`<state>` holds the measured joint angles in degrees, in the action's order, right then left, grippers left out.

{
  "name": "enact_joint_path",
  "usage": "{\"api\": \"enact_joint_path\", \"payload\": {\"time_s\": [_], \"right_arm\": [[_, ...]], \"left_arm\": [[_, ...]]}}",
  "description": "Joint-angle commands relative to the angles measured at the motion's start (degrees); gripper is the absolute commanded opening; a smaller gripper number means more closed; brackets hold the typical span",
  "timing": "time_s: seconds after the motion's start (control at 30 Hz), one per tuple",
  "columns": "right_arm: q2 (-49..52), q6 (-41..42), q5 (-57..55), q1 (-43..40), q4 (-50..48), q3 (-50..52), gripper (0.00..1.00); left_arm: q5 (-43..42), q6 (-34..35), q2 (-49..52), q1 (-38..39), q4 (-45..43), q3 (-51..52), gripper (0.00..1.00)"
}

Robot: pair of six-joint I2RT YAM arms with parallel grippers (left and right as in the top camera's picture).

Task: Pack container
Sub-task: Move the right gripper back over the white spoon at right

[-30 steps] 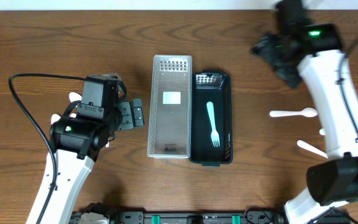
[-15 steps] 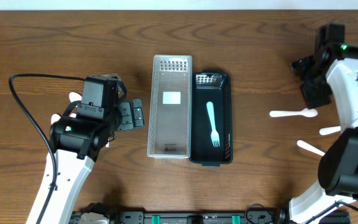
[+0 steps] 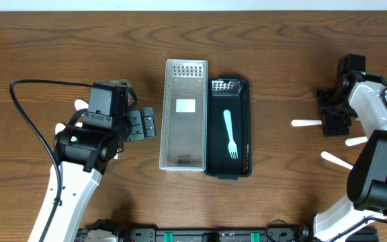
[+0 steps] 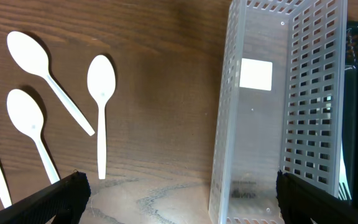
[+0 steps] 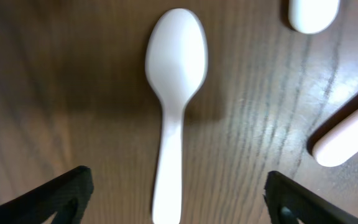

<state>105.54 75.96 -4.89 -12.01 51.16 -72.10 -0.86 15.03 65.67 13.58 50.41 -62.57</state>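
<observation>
— Where do the bins stand?
— Mid-way on the brown wooden surface point(image 3: 79, 40), side by side: the clear perforated plastic bin point(image 3: 183, 141) on the left, the black perforated plastic bin point(image 3: 247, 128) on the right.
— Anything inside?
— A white plastic fork point(image 3: 230, 134) lies in the black one.
— Elsewhere?
— Several white plastic spoons point(image 4: 101, 93) lie left of the bins, and several more lie far to the right.

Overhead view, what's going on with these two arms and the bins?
They are packing cutlery. The right tool, open, hovers over a spoon on the table, not yet gripping it. The left tool, open and empty, sits beside the clear bin. One fork lies in the black bin.
</observation>
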Motion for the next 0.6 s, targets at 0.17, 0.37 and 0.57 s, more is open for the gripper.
{"api": "enact_joint_path", "payload": {"time_s": [0.17, 0.37, 0.57], "right_arm": [[0.57, 4.37, -0.44, -1.36, -1.53, 1.33, 0.92], [1.75, 4.33, 2.29, -2.89, -2.12, 1.33, 0.91], [6.47, 3.52, 6.75, -5.2, -2.12, 1.31, 0.92]], "left_arm": [[0.72, 0.09, -0.2, -0.28, 0.15, -0.68, 0.98], [0.72, 0.09, -0.2, -0.28, 0.15, -0.68, 0.98], [0.72, 0.09, -0.2, -0.28, 0.13, -0.68, 0.98]]}}
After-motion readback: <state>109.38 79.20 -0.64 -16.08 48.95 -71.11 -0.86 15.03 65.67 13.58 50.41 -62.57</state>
